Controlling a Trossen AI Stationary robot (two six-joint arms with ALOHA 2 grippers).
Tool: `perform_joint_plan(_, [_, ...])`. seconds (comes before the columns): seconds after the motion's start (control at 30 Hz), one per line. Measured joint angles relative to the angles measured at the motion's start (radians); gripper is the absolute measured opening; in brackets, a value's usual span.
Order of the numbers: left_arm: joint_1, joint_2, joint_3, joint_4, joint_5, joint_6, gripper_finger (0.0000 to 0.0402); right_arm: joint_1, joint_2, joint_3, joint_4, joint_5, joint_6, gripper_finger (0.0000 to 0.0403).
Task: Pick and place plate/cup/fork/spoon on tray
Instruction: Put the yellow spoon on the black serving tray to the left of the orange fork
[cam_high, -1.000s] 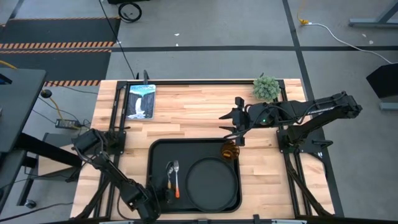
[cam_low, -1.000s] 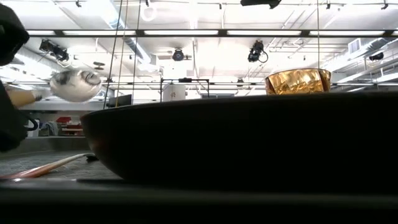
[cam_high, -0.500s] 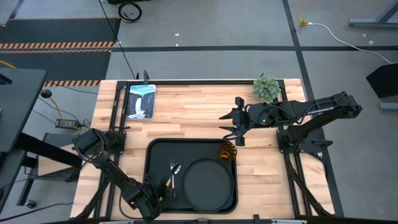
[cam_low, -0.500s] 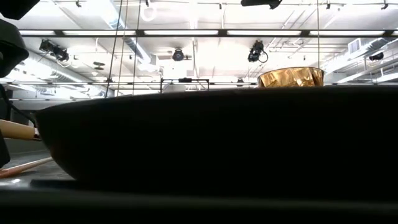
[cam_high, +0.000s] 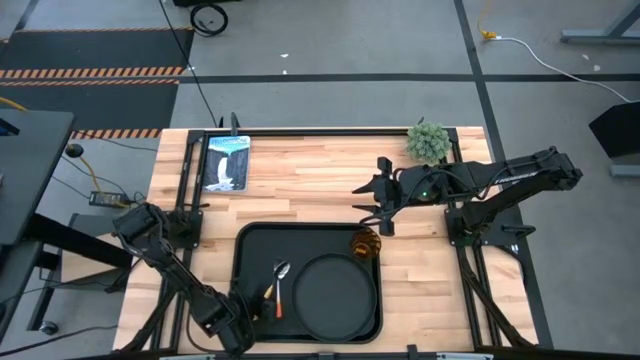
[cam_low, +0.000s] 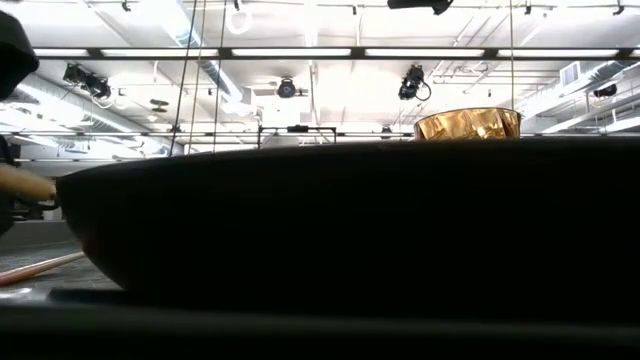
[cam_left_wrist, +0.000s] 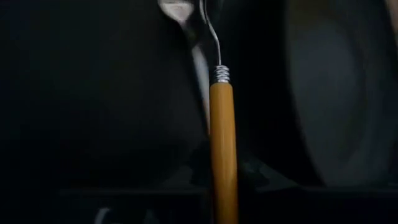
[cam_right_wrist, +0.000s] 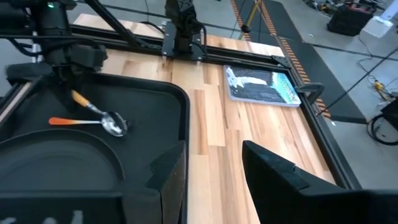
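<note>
Gripping an orange handle near its end, the left claw (cam_high: 257, 303) hangs over the near-left part of the tray (cam_high: 246, 250), its fingers clamped on the spoon (cam_left_wrist: 222, 149). From the claw the spoon runs away toward the far side of the table, handle back in the grip and silver head out front, tilted slightly across the fork (cam_high: 280, 285). The fork lies flat on the tray just beside it, tines toward the far edge. To the right sit the plate (cam_high: 338, 295) and, at the far-right corner, the cup (cam_high: 365, 243). Setting the spoon down likely means lowering it parallel to the fork. The right claw (cam_high: 381, 205) waits over bare wood beyond the tray, fingers apart.
</note>
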Motion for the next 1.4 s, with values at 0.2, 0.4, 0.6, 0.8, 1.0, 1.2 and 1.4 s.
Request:
perform_joint_plan(0.2, [-0.008,0.0,0.0,-0.06,0.029,-0.036,0.0034,0.0,0.0,0.0,0.0,-0.003,0.0,0.0165])
perform_joint_plan(0.4, [-0.018,-0.021,0.0,-0.079,0.011,-0.04,0.0023,0.0,0.0,0.0,0.0,-0.003,0.0,0.0165])
perform_joint_plan(0.6, [-0.027,-0.045,0.0,-0.156,0.031,-0.056,0.0038,0.0,0.0,0.0,0.0,-0.003,0.0,0.0165])
perform_joint_plan(0.8, [-0.034,-0.047,0.0,-0.192,0.113,-0.063,0.0023,0.0,0.0,0.0,-0.001,-0.003,0.0,0.0165])
perform_joint_plan(1.0, [-0.039,-0.047,0.0,-0.216,0.132,-0.07,0.0035,0.0,0.0,0.0,-0.001,-0.003,0.0,0.0165])
perform_joint_plan(1.2, [-0.039,-0.047,0.0,-0.234,0.116,-0.07,0.0023,0.0,0.0,0.0,-0.001,-0.003,0.0,0.0165])
perform_joint_plan(1.4, [-0.039,-0.047,0.028,-0.262,0.087,-0.069,0.0037,0.0,0.0,0.0,-0.001,-0.003,0.0,0.0165])
